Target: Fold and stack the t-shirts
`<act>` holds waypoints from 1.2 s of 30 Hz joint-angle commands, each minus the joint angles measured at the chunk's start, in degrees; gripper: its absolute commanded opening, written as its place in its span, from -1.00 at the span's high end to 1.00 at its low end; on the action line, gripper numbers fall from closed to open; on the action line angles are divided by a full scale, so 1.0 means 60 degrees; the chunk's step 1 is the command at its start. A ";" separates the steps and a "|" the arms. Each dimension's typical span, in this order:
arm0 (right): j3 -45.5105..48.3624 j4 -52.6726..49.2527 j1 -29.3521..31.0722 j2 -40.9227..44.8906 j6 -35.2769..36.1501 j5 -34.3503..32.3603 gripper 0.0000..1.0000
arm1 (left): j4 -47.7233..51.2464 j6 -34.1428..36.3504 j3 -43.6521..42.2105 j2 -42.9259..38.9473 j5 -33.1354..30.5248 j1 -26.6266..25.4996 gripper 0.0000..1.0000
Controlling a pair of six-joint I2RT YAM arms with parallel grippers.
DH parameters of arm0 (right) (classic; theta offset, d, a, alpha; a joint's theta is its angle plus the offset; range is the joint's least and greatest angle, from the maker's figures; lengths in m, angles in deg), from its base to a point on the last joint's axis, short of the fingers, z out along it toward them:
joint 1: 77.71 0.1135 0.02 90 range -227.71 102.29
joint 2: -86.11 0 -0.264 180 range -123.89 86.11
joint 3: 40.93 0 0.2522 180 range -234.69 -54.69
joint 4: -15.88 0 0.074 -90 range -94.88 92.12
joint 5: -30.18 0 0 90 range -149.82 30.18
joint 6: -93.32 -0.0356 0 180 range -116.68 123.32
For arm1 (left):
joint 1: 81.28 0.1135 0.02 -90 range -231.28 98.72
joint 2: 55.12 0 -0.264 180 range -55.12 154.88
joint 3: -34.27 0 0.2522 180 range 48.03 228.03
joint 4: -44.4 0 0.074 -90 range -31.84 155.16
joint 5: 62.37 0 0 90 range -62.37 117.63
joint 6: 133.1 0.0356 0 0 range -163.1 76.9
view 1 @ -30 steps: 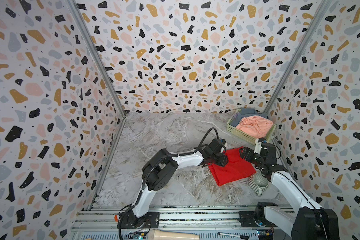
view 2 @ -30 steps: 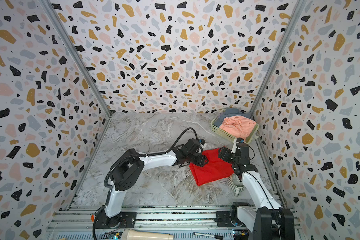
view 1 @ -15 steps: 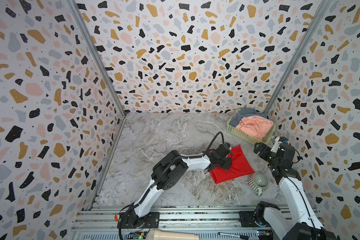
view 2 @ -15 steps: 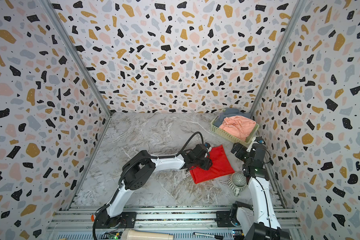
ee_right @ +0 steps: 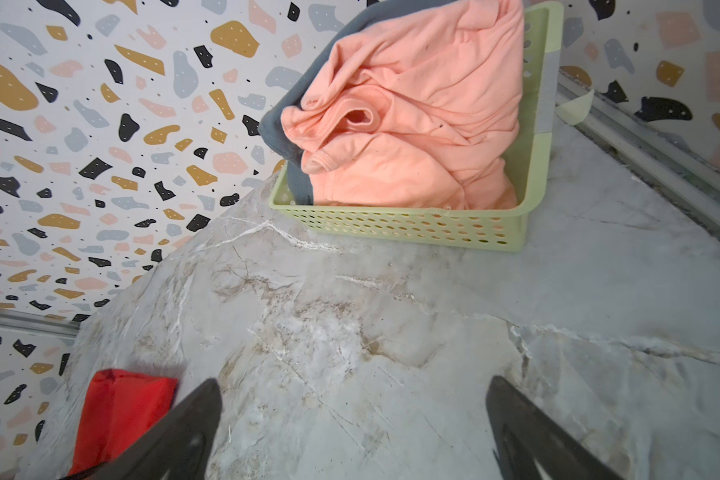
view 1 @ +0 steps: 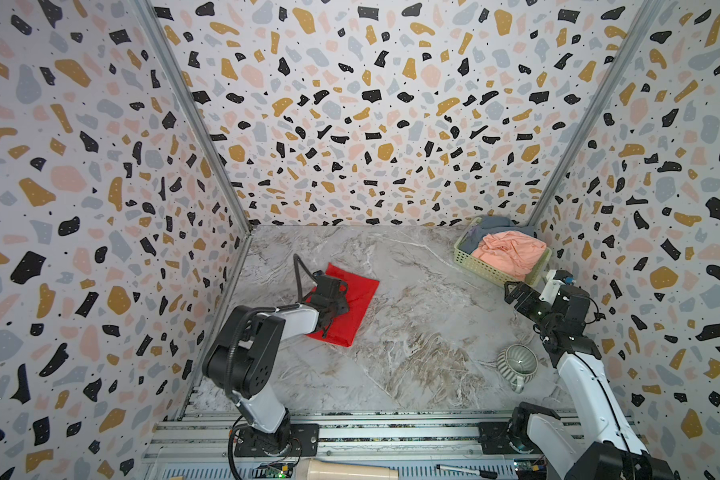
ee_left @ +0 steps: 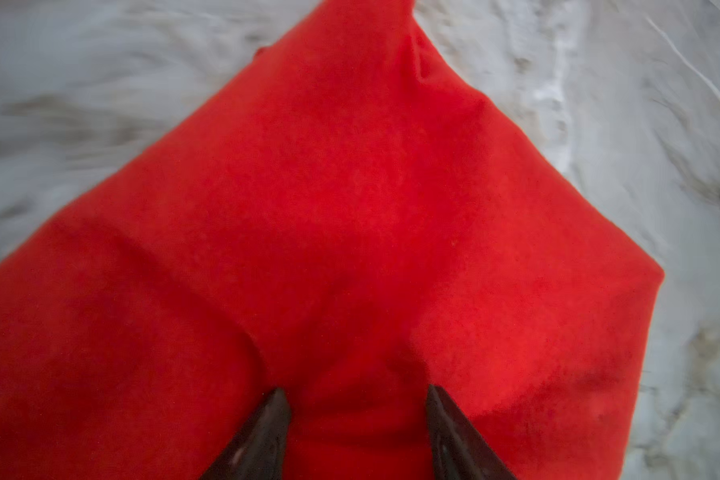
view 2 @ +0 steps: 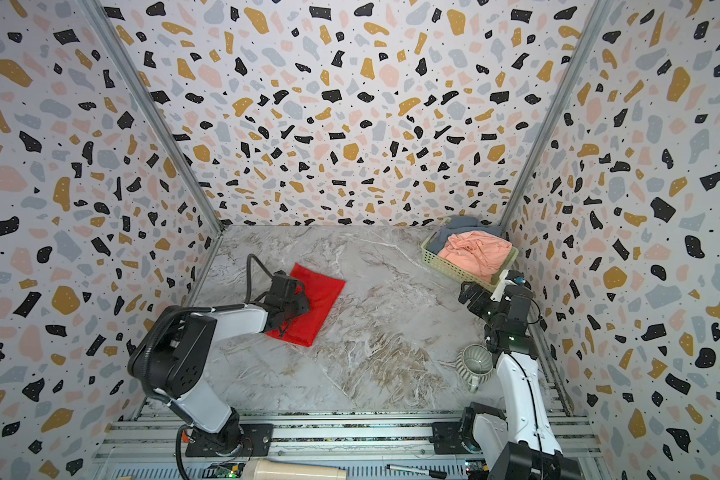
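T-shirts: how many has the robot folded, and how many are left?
One looks done: the red t-shirt lies folded on the table. In hand: the left gripper rests its tips on it, fingers apart; pinching or pressing, I cannot tell. To do: the pink t-shirt and the grey-blue t-shirt sit crumpled in the basket, and the right gripper is open and empty near it. Nothing stacked yet.

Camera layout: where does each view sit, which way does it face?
Both top views: high behind the base rail, looking down over the marble table; both arms, left gripper and right gripper show.
Left wrist: on left arm, looking down at the red t-shirt; fingertips show.
Right wrist: on right arm, facing the basket and salmon-pink t-shirt; open fingertips show.
Shared: red t-shirt in all four.
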 commanded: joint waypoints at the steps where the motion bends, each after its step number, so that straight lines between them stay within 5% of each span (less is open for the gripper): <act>1: -0.0383 0.0445 0.0001 -0.0140 -0.0127 0.0338 -0.98 | 0.1192 -0.0046 -0.0837 -0.0388 -0.0319 0.0854 -0.15; 20: -0.0680 0.0649 0.0016 -0.0583 -0.0127 0.0510 -0.99 | 0.2367 0.0391 -0.3400 -0.3968 -0.1017 0.5595 -0.21; 36: -0.0651 0.0620 0.0016 -0.0524 -0.0075 0.0519 -0.99 | 0.1794 -0.0014 -0.3559 -0.4243 -0.0501 0.5761 -0.21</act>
